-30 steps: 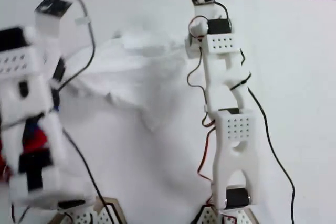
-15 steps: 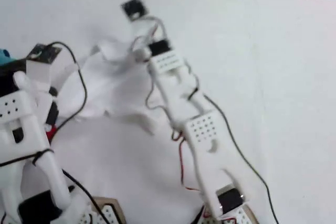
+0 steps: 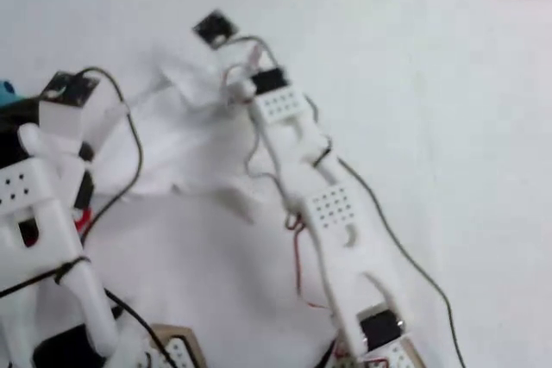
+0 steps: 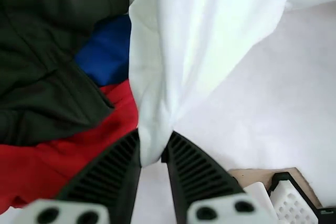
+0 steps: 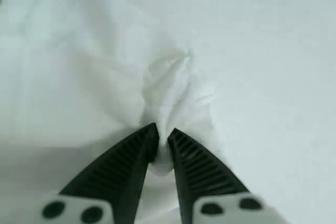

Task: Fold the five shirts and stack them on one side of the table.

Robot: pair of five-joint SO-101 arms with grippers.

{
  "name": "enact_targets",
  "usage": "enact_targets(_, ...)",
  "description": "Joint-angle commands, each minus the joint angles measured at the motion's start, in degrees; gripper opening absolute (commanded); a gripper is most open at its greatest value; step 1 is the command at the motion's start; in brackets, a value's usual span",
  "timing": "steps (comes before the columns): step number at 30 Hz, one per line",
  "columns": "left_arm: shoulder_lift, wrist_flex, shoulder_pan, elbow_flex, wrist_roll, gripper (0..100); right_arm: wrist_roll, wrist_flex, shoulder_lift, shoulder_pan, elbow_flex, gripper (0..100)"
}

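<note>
A white shirt (image 3: 185, 140) lies crumpled across the left middle of the white table (image 3: 448, 109), stretched between both arms. My left gripper (image 4: 153, 153) is shut on a bunched fold of the white shirt (image 4: 194, 40), over the table's left side. My right gripper (image 5: 161, 148) is shut on a pinched ridge of the white shirt (image 5: 68, 77); in the high view it sits near the shirt's far edge, right gripper (image 3: 207, 84). Black (image 4: 47, 51), blue (image 4: 107, 56) and red (image 4: 63, 156) cloth lies heaped beside the left gripper.
Cables run along both arms. The right arm (image 3: 328, 213) stretches diagonally over the table's middle. A wooden base plate (image 3: 177, 346) sits at the near edge. A teal object (image 3: 7, 90) shows at the far left. Bare table lies to the right.
The right arm swung left, carrying its pinch of white shirt from the table's middle toward the table's left side. The left arm shifted down and left. The shirt bunched up leftward.
</note>
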State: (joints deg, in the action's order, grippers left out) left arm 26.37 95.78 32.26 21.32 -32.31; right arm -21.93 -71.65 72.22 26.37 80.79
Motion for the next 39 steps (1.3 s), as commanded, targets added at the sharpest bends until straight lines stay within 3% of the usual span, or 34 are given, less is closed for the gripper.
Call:
enact_targets(1,1.9,-0.1,0.4,-0.7,-0.3,2,-0.4,-11.7,-5.1,-2.9,11.9,2.1)
enact_targets(7,2.1,-6.6,0.4,-0.7,1.0,2,-0.3,-26.2,-11.4,-5.1,14.7,2.1)
enact_targets(13,2.4,-15.1,0.4,-1.6,5.0,2,1.1,-29.8,-24.4,-9.0,14.7,2.1)
enact_targets(19,2.3,-9.5,-5.4,-5.2,3.1,2,4.9,-29.9,-42.7,-15.3,6.1,2.0)
enact_targets(24,1.9,-7.0,-8.3,-5.1,1.8,2,6.5,-29.8,-61.4,-20.1,-22.1,2.0)
enact_targets(29,1.8,-7.4,-9.2,-1.9,-0.7,2,6.5,-28.4,-80.0,-20.2,-58.3,2.1)
enact_targets(35,1.8,-8.4,-11.6,11.6,-9.7,2,6.2,-8.4,-94.1,-23.4,-103.6,2.1)
enact_targets(39,2.3,-7.1,-10.5,18.7,-18.1,2,6.1,3.2,-102.2,-25.6,-123.8,2.1)
